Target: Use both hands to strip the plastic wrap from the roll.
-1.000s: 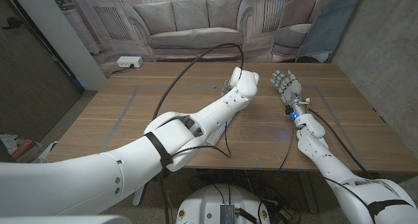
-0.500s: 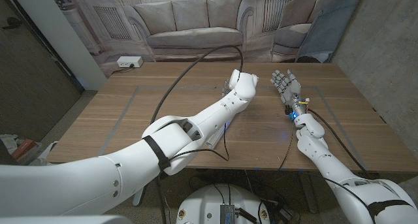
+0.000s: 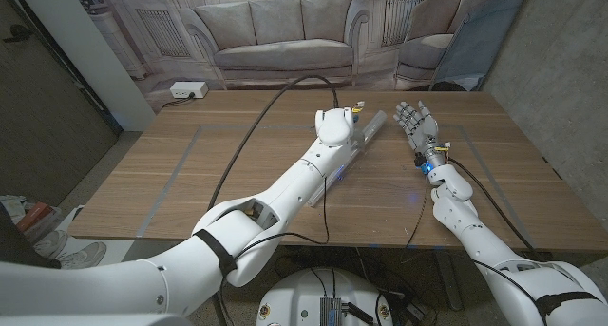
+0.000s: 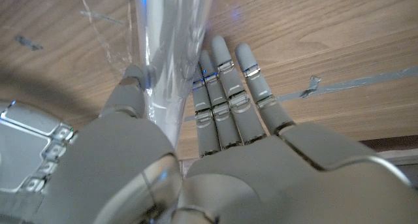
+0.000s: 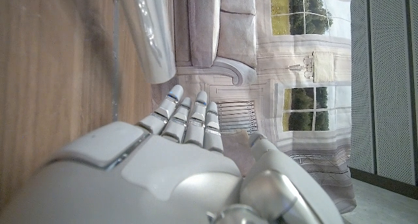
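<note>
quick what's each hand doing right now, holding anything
Left hand: grips the roll of plastic wrap between thumb and fingers.
Right hand: open, fingers apart, holding nothing.

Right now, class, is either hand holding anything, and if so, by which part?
The left hand holds the roll of plastic wrap around its side, thumb opposite fingers. The right hand stands open beside it, holding nothing.

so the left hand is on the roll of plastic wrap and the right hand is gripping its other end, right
Not quite. The left hand does hold the roll, between thumb and fingers, but the right hand is not gripping it: the head view shows it open, standing apart beside the roll's far end.
</note>
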Controlling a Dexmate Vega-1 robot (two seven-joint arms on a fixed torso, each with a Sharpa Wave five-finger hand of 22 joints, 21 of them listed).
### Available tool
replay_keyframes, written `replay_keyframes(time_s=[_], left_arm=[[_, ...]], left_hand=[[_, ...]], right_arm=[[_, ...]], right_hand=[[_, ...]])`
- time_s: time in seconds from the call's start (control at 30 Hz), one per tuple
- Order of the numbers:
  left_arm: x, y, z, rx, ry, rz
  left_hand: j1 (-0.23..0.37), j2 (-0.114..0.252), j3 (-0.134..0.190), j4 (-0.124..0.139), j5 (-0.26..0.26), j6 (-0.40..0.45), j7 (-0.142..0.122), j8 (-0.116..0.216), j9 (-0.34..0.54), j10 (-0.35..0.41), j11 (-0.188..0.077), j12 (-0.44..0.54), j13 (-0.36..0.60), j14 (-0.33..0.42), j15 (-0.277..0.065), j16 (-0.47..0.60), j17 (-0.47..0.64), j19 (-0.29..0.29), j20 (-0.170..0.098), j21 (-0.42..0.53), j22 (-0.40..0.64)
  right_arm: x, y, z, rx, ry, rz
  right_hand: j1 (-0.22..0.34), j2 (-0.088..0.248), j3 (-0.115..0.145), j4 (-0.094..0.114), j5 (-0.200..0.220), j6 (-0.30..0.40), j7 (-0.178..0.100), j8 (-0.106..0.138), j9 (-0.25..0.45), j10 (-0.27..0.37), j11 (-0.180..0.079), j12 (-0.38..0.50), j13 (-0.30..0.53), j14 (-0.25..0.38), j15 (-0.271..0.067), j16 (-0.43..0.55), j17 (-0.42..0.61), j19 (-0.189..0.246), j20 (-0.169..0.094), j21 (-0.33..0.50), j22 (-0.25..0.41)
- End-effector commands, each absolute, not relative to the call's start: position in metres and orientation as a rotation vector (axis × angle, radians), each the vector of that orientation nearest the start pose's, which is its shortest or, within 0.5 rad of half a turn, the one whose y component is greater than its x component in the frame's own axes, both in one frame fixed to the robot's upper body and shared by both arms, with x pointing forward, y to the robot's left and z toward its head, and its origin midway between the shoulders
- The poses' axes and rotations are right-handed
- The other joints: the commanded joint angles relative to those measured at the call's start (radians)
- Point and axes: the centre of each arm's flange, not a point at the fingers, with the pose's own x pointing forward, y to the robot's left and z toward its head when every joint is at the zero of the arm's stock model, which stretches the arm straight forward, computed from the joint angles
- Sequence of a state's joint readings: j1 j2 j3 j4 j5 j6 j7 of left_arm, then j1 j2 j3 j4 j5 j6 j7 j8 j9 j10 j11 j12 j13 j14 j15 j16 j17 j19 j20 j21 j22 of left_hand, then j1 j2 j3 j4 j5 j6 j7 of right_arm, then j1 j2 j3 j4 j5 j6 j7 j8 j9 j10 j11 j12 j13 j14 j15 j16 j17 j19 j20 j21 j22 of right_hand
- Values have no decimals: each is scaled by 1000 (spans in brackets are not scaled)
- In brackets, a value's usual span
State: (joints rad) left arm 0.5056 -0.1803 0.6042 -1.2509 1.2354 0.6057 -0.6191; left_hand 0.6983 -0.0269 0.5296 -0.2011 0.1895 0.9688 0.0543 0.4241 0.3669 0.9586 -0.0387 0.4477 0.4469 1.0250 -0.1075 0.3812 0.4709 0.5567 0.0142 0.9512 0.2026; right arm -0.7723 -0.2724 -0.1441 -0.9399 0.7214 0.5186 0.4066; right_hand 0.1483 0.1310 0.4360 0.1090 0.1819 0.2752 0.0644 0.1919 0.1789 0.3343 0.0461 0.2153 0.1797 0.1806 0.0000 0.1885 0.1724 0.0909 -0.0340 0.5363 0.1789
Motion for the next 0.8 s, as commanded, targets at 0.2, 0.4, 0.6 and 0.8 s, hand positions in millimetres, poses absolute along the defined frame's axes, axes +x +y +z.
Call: replay_keyframes(time_s=[0.2, 0.4, 0.6, 0.8], left_arm=[[623, 10, 67, 860, -340, -152], [624, 17, 55, 704, -393, -164], [634, 25, 36, 535, -424, -201], [637, 30, 26, 451, -423, -215]], left_hand=[[198, 191, 120, 139, 12, -7, -1, 62, 33, 17, -49, 12, 7, -29, -51, -11, 9, 7, -10, 19, 0], [198, 188, 121, 142, 15, -9, 2, 77, 49, 21, -48, 13, 6, -28, -45, -16, 13, 6, -7, 26, -2], [198, 185, 122, 146, 17, -11, 2, 94, 66, 18, -47, 13, 6, -32, -43, -23, 17, -9, -10, 29, -3], [197, 178, 124, 151, 18, -18, 2, 124, 96, -20, -43, -9, -8, -77, -28, -54, 19, -35, -8, 32, -7]], right_arm=[[670, -317, -43, 255, -742, 270], [668, -315, -39, 244, -744, 277], [667, -312, -36, 234, -744, 279], [667, -310, -37, 228, -735, 280]], right_hand=[[-3, 19, -1, -1, 2, 8, -5, -2, 5, 10, 3, 0, 3, 11, 1, -3, 1, 3, -22, -5, 5], [-4, 19, -1, 0, 2, 7, -5, -2, 5, 9, 1, 0, 3, 11, 1, -4, 1, 3, -22, -7, 5], [-4, 19, -1, -1, 2, 7, -4, -2, 5, 9, 0, -1, 3, 11, 1, -4, 1, 4, -23, -8, 5], [-3, 20, 0, -1, 3, 7, -5, -3, 5, 9, 1, -2, 3, 11, 1, -4, 1, 4, -24, -10, 5]])
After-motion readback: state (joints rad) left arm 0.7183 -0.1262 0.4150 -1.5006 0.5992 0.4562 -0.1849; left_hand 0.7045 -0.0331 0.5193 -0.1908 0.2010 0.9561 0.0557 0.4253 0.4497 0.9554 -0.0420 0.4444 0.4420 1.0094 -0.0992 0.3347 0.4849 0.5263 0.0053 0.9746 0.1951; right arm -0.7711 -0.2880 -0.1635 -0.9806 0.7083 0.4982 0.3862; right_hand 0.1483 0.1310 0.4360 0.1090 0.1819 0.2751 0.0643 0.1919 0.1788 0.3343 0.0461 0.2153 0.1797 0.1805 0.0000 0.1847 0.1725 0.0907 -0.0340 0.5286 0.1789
